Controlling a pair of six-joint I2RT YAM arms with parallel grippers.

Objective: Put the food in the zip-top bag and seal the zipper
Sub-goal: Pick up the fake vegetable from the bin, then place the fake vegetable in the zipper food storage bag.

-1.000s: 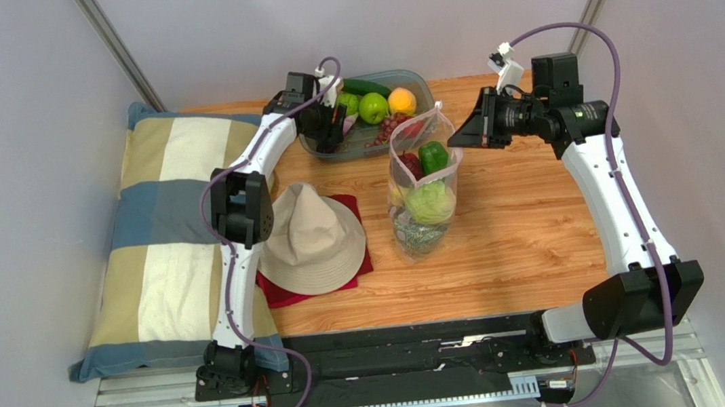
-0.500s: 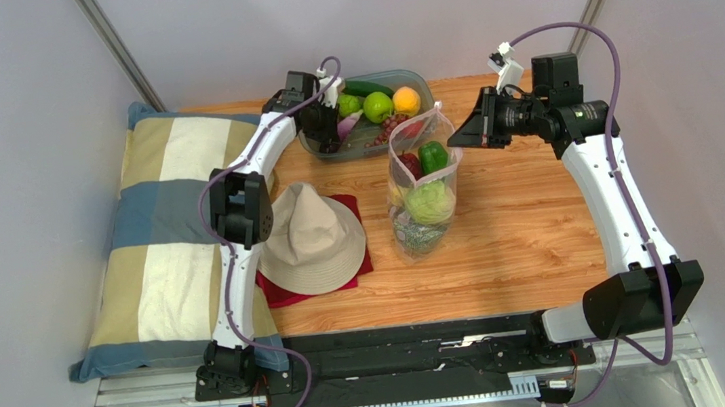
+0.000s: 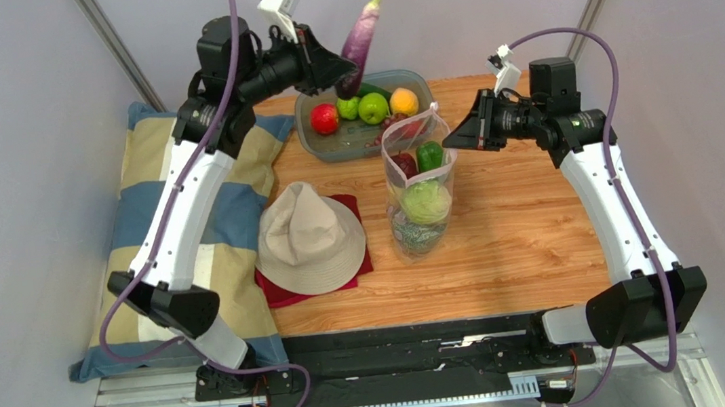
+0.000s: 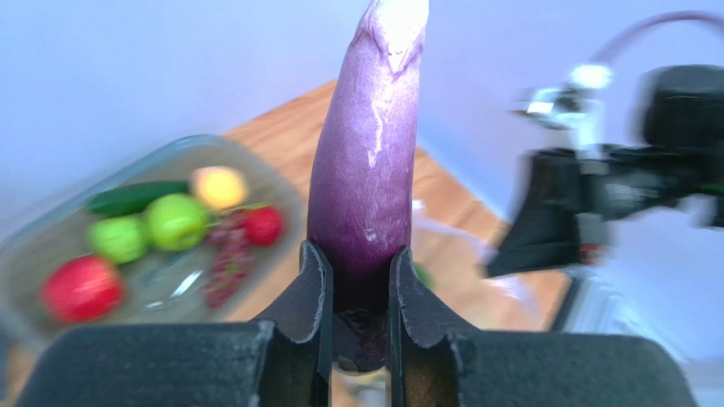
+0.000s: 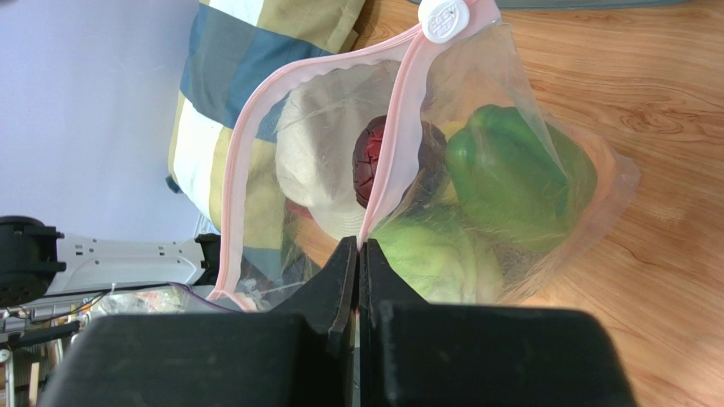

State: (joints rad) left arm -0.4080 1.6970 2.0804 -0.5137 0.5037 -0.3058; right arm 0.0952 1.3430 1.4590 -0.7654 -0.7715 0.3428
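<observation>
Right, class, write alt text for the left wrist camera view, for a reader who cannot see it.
The fingers of the left gripper clamp the lower end of a purple eggplant standing upright mid-frame. Behind it, blurred, a grey bowl on the wooden table holds red, green and yellow fruit; the right arm is at the right.

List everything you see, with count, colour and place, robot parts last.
table: one, wooden, centre
bowl: one, grey, far edge
apple: one, red, in bowl
green fruit: two, in bowl
orange fruit: one, in bowl
cucumber: one, dark green, in bowl
grapes: one bunch, dark red, in bowl
zip-top bag: one, clear, pink zipper, standing mid-table
pepper: one, green, in bag
cabbage: one, pale green, in bag
hat: one, beige, on cloth
cloth: one, red, under hat
pillow: one, blue-tan-white, left side
eggplant: one, purple, aloft over bowl
left gripper: black jaws clamping eggplant
right gripper: black jaws pinching zipper
</observation>
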